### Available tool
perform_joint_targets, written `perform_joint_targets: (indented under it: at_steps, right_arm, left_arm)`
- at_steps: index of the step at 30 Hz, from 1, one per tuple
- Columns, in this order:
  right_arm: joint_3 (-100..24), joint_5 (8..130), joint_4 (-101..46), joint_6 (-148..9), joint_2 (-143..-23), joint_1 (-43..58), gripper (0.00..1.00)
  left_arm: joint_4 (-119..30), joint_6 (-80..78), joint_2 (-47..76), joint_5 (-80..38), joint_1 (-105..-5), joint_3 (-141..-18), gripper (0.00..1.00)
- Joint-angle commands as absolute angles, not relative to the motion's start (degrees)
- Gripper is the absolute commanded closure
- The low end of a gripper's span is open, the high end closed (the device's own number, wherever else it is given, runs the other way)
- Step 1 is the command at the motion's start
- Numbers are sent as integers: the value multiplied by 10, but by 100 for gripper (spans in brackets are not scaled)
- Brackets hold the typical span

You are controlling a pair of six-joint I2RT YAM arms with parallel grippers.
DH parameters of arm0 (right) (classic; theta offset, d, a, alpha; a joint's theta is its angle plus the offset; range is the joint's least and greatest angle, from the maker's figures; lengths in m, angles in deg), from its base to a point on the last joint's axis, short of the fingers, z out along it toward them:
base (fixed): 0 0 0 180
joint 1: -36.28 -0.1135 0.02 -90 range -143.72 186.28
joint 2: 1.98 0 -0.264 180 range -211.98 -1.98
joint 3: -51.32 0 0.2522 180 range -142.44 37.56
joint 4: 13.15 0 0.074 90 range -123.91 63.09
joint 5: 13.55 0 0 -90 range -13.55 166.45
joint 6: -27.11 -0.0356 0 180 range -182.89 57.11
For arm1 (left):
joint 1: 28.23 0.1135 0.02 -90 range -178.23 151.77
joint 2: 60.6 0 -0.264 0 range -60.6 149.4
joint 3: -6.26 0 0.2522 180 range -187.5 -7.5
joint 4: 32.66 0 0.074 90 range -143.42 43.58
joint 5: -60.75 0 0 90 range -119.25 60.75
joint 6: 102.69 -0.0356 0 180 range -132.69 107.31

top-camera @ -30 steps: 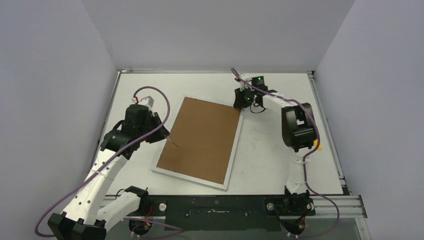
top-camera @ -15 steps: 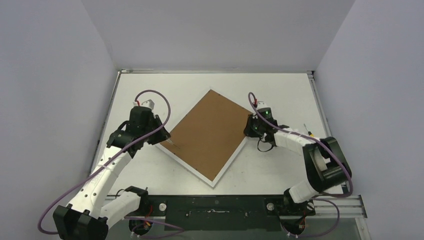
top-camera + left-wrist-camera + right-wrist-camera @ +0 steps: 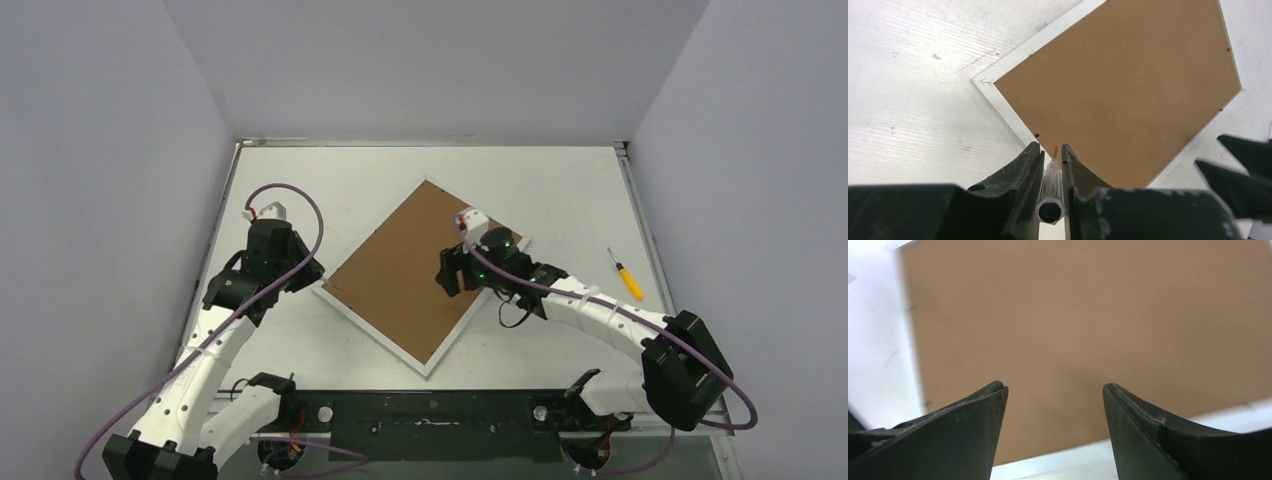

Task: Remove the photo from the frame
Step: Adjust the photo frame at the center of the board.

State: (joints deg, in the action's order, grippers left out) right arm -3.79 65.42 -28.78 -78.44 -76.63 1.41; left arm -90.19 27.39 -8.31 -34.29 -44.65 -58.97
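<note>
The frame [image 3: 395, 275] lies face down on the table, turned like a diamond, its brown back [image 3: 1128, 90] up inside a narrow white border [image 3: 1013, 55]. The photo is hidden under that back. My left gripper [image 3: 318, 273] is at the frame's left corner, shut on a clear-handled screwdriver [image 3: 1051, 192] whose tip points at the border's inner edge. My right gripper [image 3: 446, 272] hovers over the right half of the brown back [image 3: 1073, 315], open, with nothing between its fingers [image 3: 993, 400]. Its dark fingertips [image 3: 1243, 170] show at the right of the left wrist view.
A yellow-handled screwdriver [image 3: 627, 276] lies on the white table to the right of the frame. Grey walls close in the table on three sides. Small black tabs [image 3: 1037, 134] sit along the frame's inner edge.
The frame has turned from nearly upright to a diamond. My right arm has swung from the frame's far corner to over its back and opened. The left gripper has barely moved.
</note>
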Motion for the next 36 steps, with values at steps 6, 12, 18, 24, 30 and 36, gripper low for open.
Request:
perform_joint_targets:
  at_steps: [6, 12, 18, 24, 30, 36]
  right_arm:
    - [-150, 741, -371, -691, -857, -285, 27]
    - [-177, 863, -404, -812, -936, -394, 33]
    - [-222, 961, -483, -909, -1018, -452, 44]
    - [-253, 990, -534, -974, -1061, -487, 79]
    - [-370, 1021, -486, -946, -1146, -483, 88]
    - [-484, 916, -294, -899, -1220, -386, 86]
  left_arm:
    - [-918, 272, -120, -371, -364, -608, 100]
    - [-917, 255, -135, -350, -306, -607, 100]
    - [-906, 250, -143, -332, -292, -599, 100]
    - [-902, 237, -153, -330, -285, -594, 100]
    - [-915, 237, -169, -355, -267, -601, 100]
    - [-905, 247, -181, -361, -262, -593, 100]
